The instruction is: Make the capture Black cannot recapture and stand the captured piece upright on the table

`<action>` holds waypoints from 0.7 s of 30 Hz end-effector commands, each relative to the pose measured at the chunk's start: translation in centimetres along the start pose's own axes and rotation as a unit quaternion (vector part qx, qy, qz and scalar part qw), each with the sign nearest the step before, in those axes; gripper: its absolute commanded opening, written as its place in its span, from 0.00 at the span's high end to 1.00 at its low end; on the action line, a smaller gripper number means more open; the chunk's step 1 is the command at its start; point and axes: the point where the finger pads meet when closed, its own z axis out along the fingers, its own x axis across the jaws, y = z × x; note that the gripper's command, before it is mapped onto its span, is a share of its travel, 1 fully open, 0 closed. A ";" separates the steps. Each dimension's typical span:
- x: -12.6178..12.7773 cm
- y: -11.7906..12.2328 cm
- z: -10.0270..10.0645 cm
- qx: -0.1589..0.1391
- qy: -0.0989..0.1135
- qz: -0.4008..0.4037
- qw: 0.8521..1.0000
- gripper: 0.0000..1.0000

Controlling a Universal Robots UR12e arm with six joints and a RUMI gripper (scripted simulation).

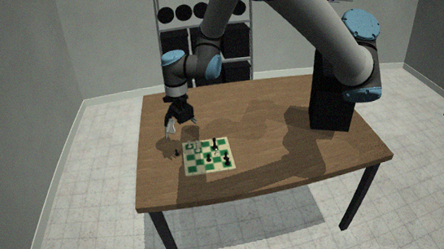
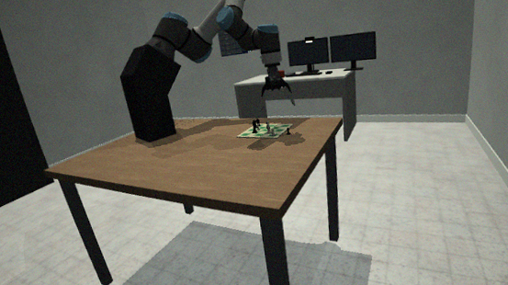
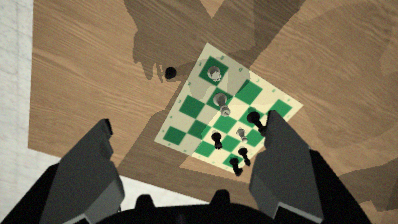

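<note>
My gripper (image 1: 181, 130) (image 2: 278, 98) (image 3: 190, 115) is open and empty, high above the table beside the board. A small black piece (image 1: 176, 152) (image 2: 288, 131) (image 3: 170, 73) stands upright on the table, just off the board's edge. The green and cream board (image 1: 188, 174) (image 3: 295, 104) holds a white piece (image 1: 190, 145) (image 3: 214, 74) on a corner square, a taller white piece (image 3: 221, 104) diagonally inward, and a small white piece (image 1: 216, 151) (image 3: 242, 134) among the black ones. A tall black piece (image 1: 214, 143) (image 3: 256, 121) and a black pawn (image 1: 208, 158) (image 3: 216, 140) stand upright. Edge lettering is too small to read.
Two more black pieces, one nearer the corner (image 3: 235, 166) and one beside it (image 3: 244, 156), stand close together on the board. The arm's black base (image 1: 330, 102) (image 2: 149, 101) stands on the wooden table (image 1: 268, 181) (image 2: 183, 176). The table's edge is beyond the lone black piece.
</note>
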 end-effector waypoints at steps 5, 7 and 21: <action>2.4 1.5 -1.0 -0.006 -0.001 -0.210 0.978 0.00; 2.8 1.8 -1.2 -0.006 -0.001 -0.246 0.969 0.00; 4.5 3.3 -1.8 -0.006 -0.003 -0.395 0.919 0.00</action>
